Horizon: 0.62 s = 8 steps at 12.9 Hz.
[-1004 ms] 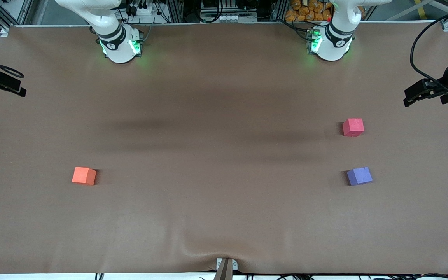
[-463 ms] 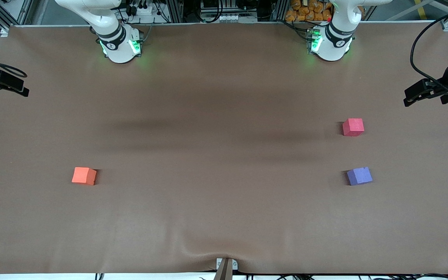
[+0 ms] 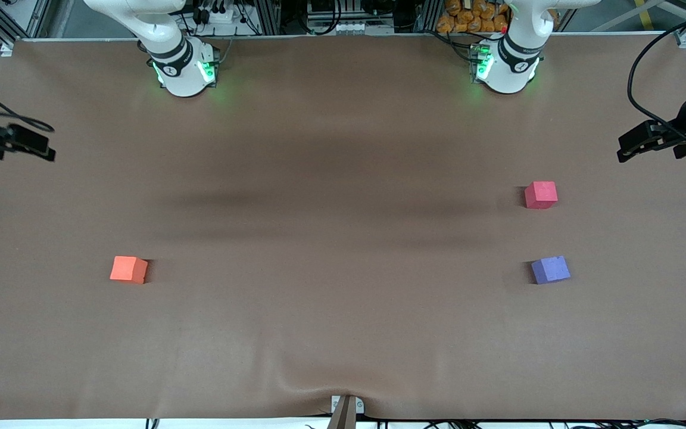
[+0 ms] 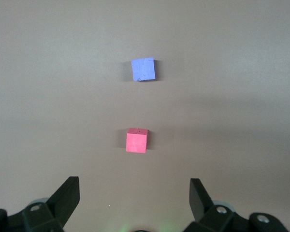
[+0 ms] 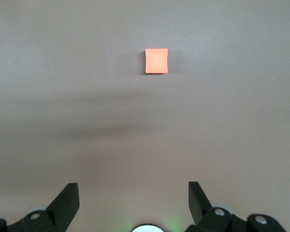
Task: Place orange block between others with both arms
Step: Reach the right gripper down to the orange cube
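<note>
The small bright orange foam-like cube (image 3: 128, 269) sat on the brown table covering (image 3: 343, 333) toward the right arm's end, well apart from the other two cubes. The small pinkish-red matte cube (image 3: 540, 195) and the small purple-blue matte cube (image 3: 550, 269) lay toward the left arm's end, the purple-blue one nearer the front camera, with a bare gap between them.

The right gripper (image 5: 133, 197) hung high over its end of the table with its black fingers spread wide and nothing between them, the orange cube ahead of it in its wrist view. The left gripper (image 4: 134, 193) waited over the opposite end, equally wide open and empty, looking down on the pinkish-red and purple-blue cubes.

The orange cube looked light and slightly soft, so it would likely give a little under pressure; its matte faces should grip well. Two opposite flat side faces, taken squarely near mid-height, seemed the best hold, with only modest squeeze needed.
</note>
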{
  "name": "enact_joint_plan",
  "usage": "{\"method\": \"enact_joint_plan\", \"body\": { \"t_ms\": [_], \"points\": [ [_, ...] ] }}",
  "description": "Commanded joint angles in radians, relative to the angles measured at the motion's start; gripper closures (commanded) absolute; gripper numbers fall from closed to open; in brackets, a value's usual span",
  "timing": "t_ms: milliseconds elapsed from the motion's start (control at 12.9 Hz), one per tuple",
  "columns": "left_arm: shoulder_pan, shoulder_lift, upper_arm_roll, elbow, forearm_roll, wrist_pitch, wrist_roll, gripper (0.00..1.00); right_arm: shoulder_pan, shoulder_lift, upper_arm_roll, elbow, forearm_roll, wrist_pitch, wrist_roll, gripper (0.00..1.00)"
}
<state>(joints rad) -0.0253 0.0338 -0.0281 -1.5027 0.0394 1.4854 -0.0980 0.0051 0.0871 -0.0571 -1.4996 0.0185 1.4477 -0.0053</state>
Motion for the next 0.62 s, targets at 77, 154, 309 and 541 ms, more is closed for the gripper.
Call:
{"method": "enact_joint_plan", "body": {
  "t_ms": [77, 154, 309, 541],
  "points": [
    [-0.001, 0.0, 0.004, 0.009, -0.018, -0.013, 0.0, 0.0, 0.004, 0.136, -0.003, 0.007, -0.006, 0.086, 0.014, 0.0],
    [-0.001, 0.001, 0.004, 0.009, -0.018, -0.011, 0.0, 0.0, 0.004, 0.175, -0.004, 0.009, -0.008, 0.118, 0.014, 0.0],
    [-0.002, 0.014, 0.004, 0.01, -0.019, -0.004, -0.002, 0.0, 0.004, 0.252, -0.004, 0.009, -0.014, 0.199, 0.014, 0.0],
    [-0.002, 0.017, 0.002, 0.009, -0.019, -0.001, -0.002, 0.0, -0.007, 0.374, -0.006, 0.009, -0.015, 0.311, 0.014, 0.0]
  ]
}}
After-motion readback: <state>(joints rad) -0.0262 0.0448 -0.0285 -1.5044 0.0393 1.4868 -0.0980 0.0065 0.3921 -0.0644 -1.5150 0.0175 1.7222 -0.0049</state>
